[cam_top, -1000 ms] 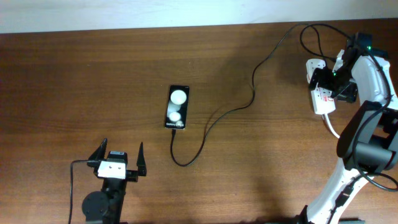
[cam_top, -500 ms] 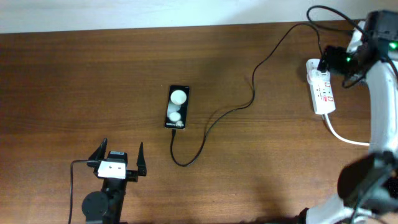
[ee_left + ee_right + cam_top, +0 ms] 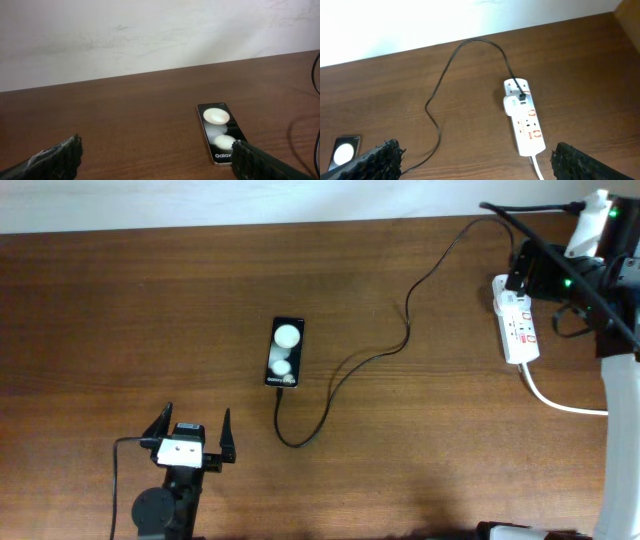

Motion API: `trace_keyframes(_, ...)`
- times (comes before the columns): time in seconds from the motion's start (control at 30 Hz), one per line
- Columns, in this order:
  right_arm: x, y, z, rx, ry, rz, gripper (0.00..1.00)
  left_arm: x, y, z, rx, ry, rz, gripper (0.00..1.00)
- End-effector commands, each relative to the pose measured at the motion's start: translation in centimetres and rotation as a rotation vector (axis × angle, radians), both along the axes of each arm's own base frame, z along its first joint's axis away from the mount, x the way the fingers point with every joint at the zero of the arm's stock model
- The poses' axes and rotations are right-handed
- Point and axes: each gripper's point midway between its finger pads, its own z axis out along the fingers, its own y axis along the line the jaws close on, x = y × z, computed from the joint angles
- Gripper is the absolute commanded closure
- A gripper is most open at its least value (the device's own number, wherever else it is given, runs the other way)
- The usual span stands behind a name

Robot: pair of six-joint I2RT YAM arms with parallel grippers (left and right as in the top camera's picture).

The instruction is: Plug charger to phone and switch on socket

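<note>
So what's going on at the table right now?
Neither arm holds anything. The charger runs from the socket across the table to the phone, and its tip appears seated in the phone's near edge. The right end effector hangs open above the socket, not touching it; whether the switch is on cannot be told. The left end effector sits open, apart from the phone, on the robot's side of it.
</note>
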Motion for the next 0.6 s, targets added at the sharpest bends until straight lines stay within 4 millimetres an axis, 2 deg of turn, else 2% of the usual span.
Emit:
trace_keyframes(0.0, -0.3, 1.7, 0.1, 0.003, -0.005, 0.044, 0.01, 0.0, 0.2, -0.1, 0.014, 0.0, 0.014, 0.01)
trace_keyframes(0.13, -0.8, 2.4, -0.6, 0.001, 0.028, 0.058, 0.01, 0.0, 0.2, -0.1, 0.014, 0.0, 0.014, 0.01)
trace_keyframes(0.2, -1.3, 2.4, -2.9, -0.011, 0.087, 0.076, 0.01, 0.0, 0.2, -0.1, 0.014, 0.0, 0.014, 0.01)
trace_keyframes(0.23, -1.7, 2.4, -4.2, -0.017, 0.121, 0.085, 0.01, 0.0, 0.2, -0.1, 0.014, 0.0, 0.014, 0.01)
trace_keyframes(0.27, -2.7, 2.5, -7.0, -0.029, 0.188, 0.108, 0.01, 0.0, 0.2, -0.1, 0.014, -0.001, 0.014, 0.01)
trace_keyframes(0.33, -3.9, 2.6, -10.2, -0.031, 0.255, 0.122, 0.01, 0.0, 0.2, -0.1, 0.014, 0.0, 0.014, 0.01)
trace_keyframes(0.37, -4.6, 2.6, -12.5, -0.027, 0.285, 0.123, 0.01, 0.0, 0.2, -0.1, 0.014, 0.0, 0.014, 0.01)
trace_keyframes(0.57, -8.3, 3.0, -22.5, -0.011, 0.385, 0.126, 0.01, 0.0, 0.2, -0.1, 0.014, 0.0, 0.014, 0.01)
